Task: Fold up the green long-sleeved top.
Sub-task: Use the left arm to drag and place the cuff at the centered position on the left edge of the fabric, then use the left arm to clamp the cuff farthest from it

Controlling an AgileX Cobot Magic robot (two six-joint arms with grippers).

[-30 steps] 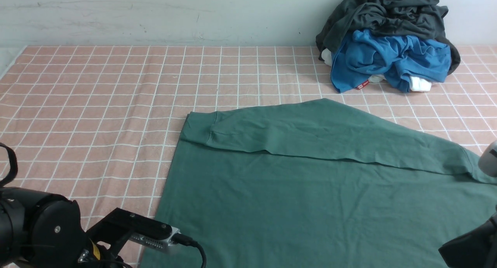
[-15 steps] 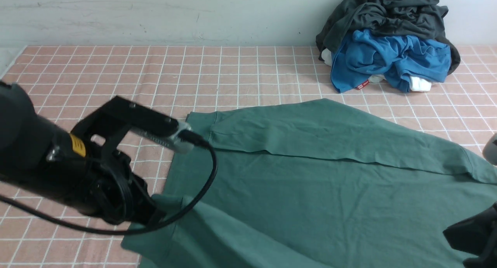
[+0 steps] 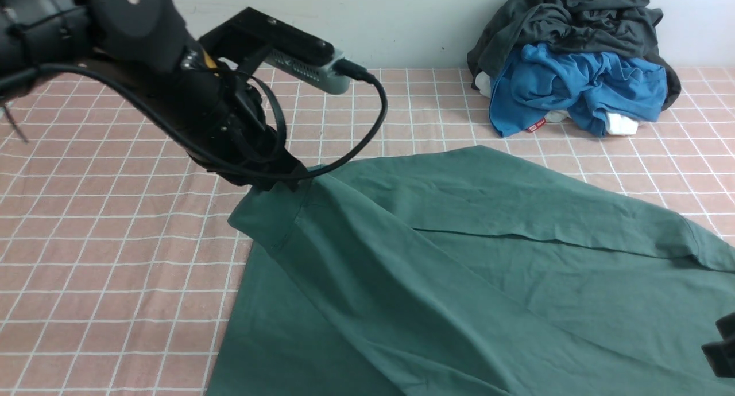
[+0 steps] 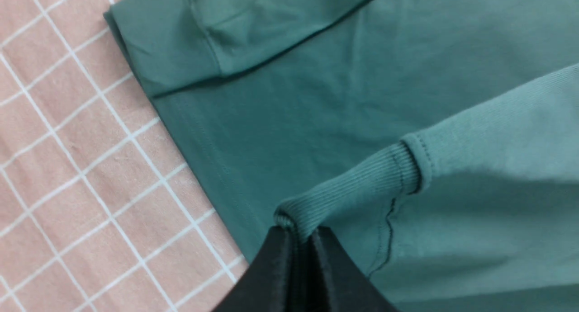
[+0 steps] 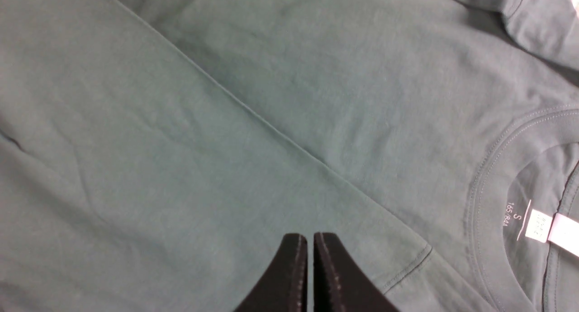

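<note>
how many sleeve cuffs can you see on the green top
2. One cuff is pinched in the left gripper, held up over the top. The other cuff lies flat at the top's corner, by the checked cloth. None seems hidden.

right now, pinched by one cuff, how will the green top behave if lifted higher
Probably floppy: the green top sags in a slack ridge from the left gripper. Likely light, since a pinch on the ribbed cuff carries the sleeve. The body may drag.

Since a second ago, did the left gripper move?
Yes. The left gripper, pinching the green top's cuff, travelled from the near edge toward the back wall.
</note>
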